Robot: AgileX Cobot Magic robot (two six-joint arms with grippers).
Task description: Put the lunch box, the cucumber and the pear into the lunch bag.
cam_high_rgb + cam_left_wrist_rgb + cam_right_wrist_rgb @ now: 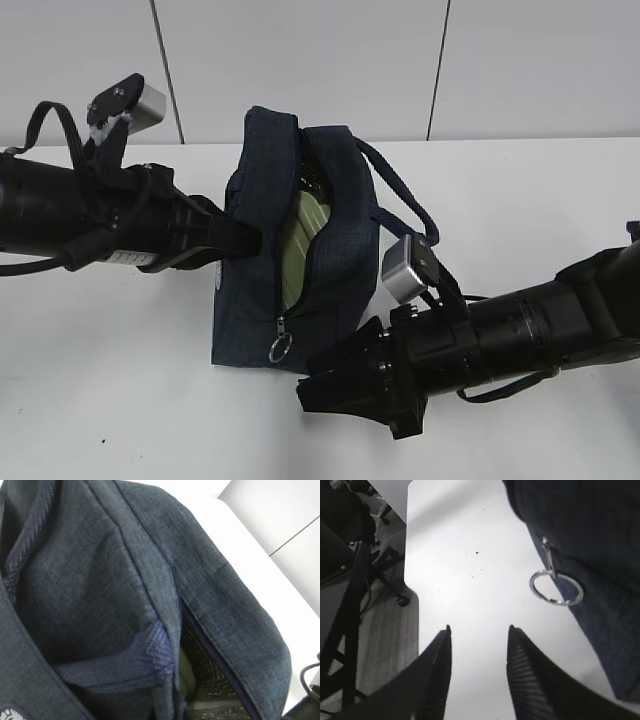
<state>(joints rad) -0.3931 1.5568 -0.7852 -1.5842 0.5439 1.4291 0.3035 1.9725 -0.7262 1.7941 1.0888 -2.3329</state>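
The navy lunch bag (340,250) stands in the middle of the table, its zipper partly open. The pale green lid of the lunch box (303,235) shows inside the gap; a green sliver (187,680) shows in the left wrist view. The cucumber and pear are hidden. My left gripper (248,238) is pinched on the bag's left wall; the bag fabric (100,580) fills its view and hides the fingers. My right gripper (318,390) (479,630) is open and empty, low at the bag's front corner, just short of the metal ring pull (280,349) (556,587).
The bag's looped handle (405,205) hangs over its right side, above my right arm. The white table (470,555) ends at an edge on the left of the right wrist view, with floor and a chair base (380,575) beyond.
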